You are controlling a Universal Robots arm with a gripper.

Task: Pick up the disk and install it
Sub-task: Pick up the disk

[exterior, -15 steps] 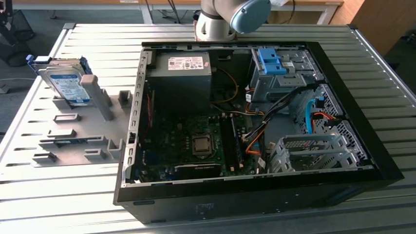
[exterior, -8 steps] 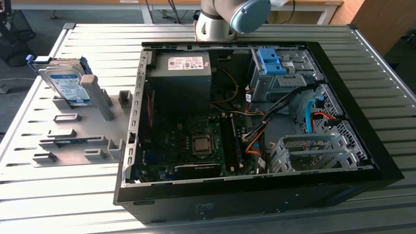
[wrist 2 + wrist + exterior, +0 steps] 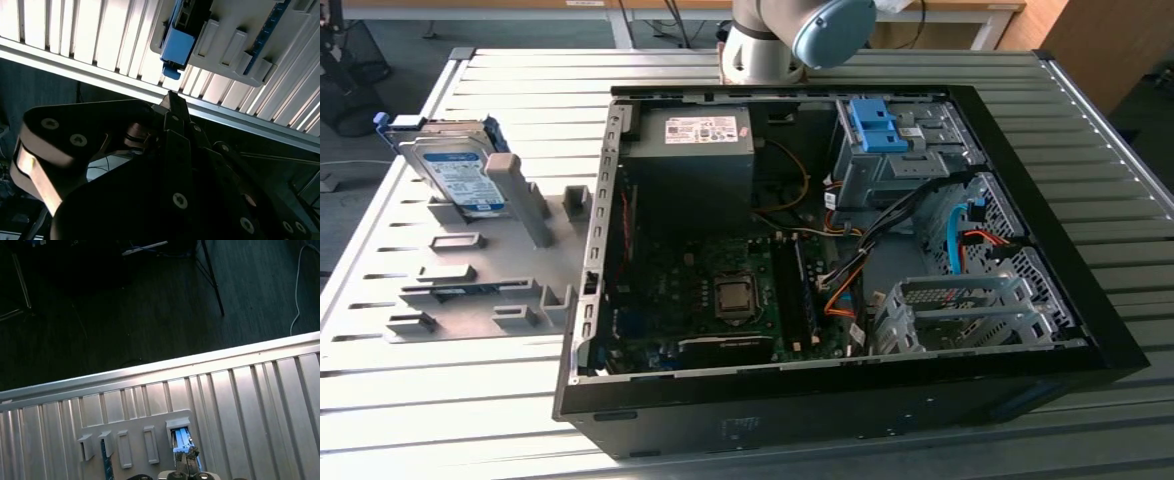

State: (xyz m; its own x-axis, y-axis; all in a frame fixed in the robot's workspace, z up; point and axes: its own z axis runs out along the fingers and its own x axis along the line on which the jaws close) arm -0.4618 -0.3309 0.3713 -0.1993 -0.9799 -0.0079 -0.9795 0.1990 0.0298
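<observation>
There is one disk (image 3: pixel 460 175), one gray holder (image 3: pixel 480 290), one open black computer case (image 3: pixel 854 400) and one robot arm (image 3: pixel 781 35), all on one ribbed metal desk (image 3: pixel 520 90).

In the exterior view the disk stands on its edge in the holder at the upper left of the frame, leaning a little. Its white and blue label faces out. The holder sits just beside the case's left wall and close to the desk's left edge. Bare desk lies above the holder in the frame.

Inside the case, a blue latch piece (image 3: pixel 878 125) sits at the upper right.

In the first wrist view the desk's edge runs across the frame, with the dark floor (image 3: pixel 125 305) past it. The end effector (image 3: pixel 186 462) is near the disk (image 3: pixel 182 442), and its tips look pressed together. The second wrist view shows the end effector (image 3: pixel 172 100) the same way, near the disk's blue frame (image 3: pixel 177 45).

The arm is cut off at the top of the exterior view. The holder hides the disk's lower part.
</observation>
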